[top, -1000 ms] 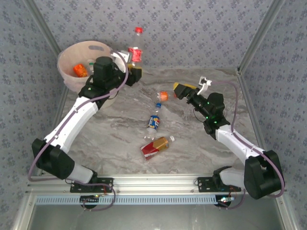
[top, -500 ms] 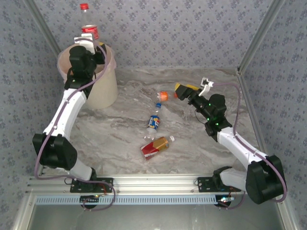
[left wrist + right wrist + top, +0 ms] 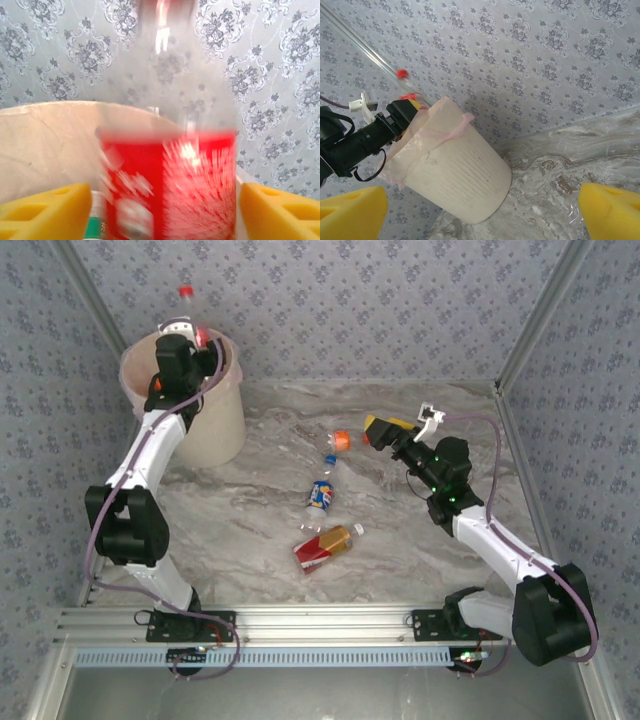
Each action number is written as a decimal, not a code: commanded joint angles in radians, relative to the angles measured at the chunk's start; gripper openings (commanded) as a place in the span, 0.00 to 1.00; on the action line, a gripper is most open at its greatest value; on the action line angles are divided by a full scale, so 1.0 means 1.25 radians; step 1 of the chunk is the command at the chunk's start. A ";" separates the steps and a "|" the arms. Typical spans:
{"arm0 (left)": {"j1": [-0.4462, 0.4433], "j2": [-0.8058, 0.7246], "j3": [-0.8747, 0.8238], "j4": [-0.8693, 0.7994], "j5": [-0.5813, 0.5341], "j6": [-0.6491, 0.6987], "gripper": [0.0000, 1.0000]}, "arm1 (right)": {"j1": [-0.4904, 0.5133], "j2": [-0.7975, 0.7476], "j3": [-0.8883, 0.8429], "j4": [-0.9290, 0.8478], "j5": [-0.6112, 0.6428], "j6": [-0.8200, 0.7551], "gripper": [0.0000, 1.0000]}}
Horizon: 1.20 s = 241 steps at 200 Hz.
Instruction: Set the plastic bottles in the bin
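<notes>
Left tool, spread, flanks red-labelled bottle over the bin.

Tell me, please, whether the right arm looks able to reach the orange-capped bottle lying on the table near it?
Probably yes. The right gripper is open and sits close beside the orange-capped bottle, with a small orange object between them.

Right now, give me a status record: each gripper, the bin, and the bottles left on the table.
left gripper: over the bin, fingers just clear of a blurred red-labelled bottle
right gripper: open, empty, above the table
bin: cream pail, pinkish liner, far left corner
on table: orange-capped bottle, blue-labelled bottle, red-and-orange bottle
</notes>
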 commanded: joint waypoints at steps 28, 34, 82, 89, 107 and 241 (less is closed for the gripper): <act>0.020 -0.031 0.003 -0.061 0.063 -0.101 0.90 | -0.005 -0.005 0.001 -0.015 0.010 -0.018 1.00; 0.022 -0.036 0.003 -0.066 0.072 -0.106 0.91 | -0.004 -0.006 0.001 -0.016 0.014 -0.018 1.00; 0.024 -0.058 0.028 -0.127 0.131 -0.125 0.98 | -0.005 -0.004 -0.004 -0.037 0.048 -0.017 1.00; 0.024 -0.060 0.036 -0.144 0.129 -0.132 0.98 | -0.007 -0.006 -0.005 -0.045 0.054 -0.018 1.00; 0.024 -0.063 0.059 -0.190 0.125 -0.152 0.98 | -0.007 -0.008 -0.002 -0.066 0.073 -0.018 1.00; -0.181 -0.137 0.133 -0.431 0.064 -0.088 0.98 | -0.019 -0.046 -0.065 -0.202 0.300 0.007 1.00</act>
